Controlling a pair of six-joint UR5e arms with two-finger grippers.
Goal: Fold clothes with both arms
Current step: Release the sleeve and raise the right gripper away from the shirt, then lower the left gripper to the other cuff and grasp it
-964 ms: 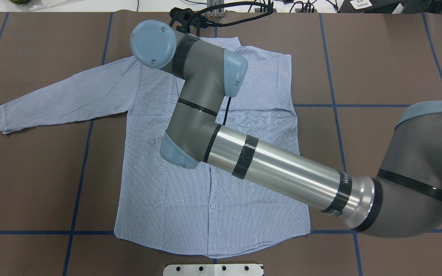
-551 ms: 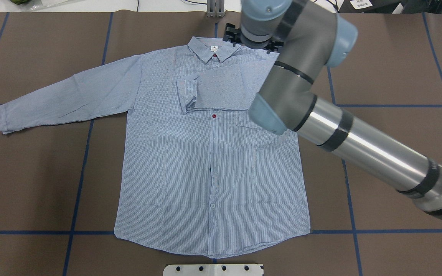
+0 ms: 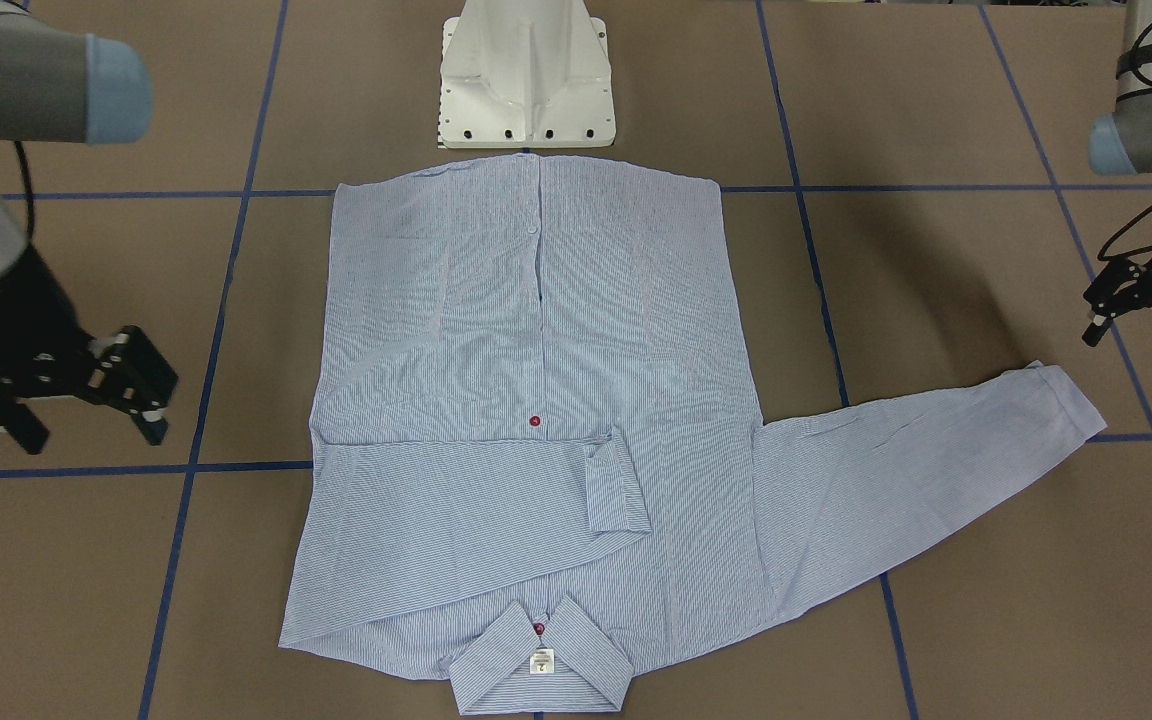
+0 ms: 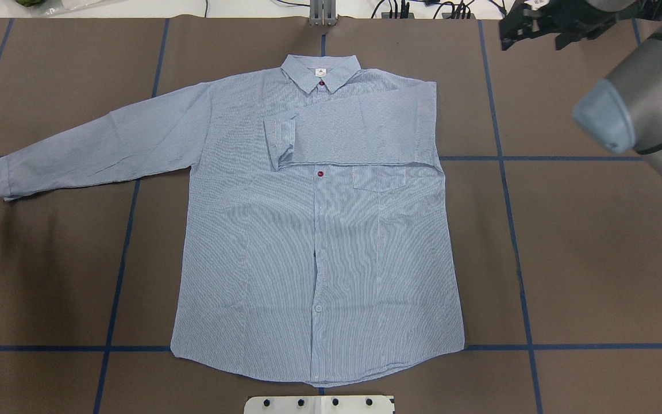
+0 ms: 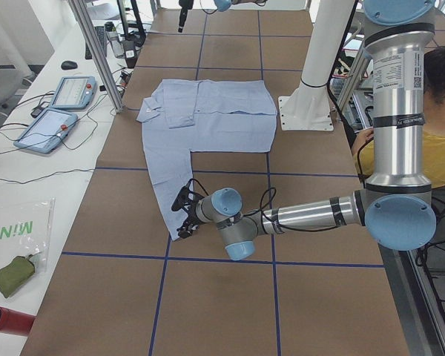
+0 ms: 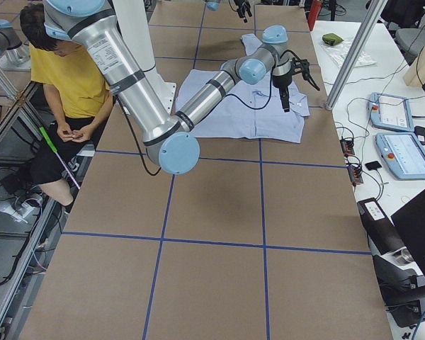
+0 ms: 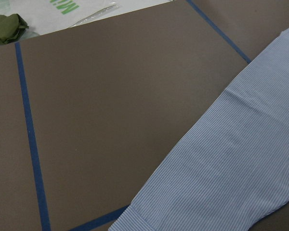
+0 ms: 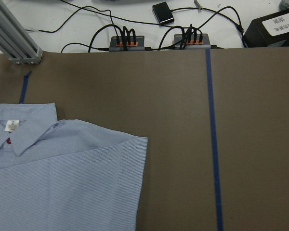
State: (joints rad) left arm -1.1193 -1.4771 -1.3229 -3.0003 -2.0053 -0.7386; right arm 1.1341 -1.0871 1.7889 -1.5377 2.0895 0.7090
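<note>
Left pincer (image 3: 1131,345), apparently spread wide and empty, should pinch the outstretched sleeve's cuff (image 3: 1061,395) squarely, without bunching the shirt (image 3: 536,330).

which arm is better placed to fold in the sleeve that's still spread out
Left. The left hand hovers beside that sleeve's cuff; the right hand is across the shirt, by the folded sleeve.

You see a light blue, finely white-striped shirt (image 4: 285,241) with red buttons (image 4: 320,173) on a brown table (image 4: 595,259) gridded in blue tape (image 4: 595,347).
</note>
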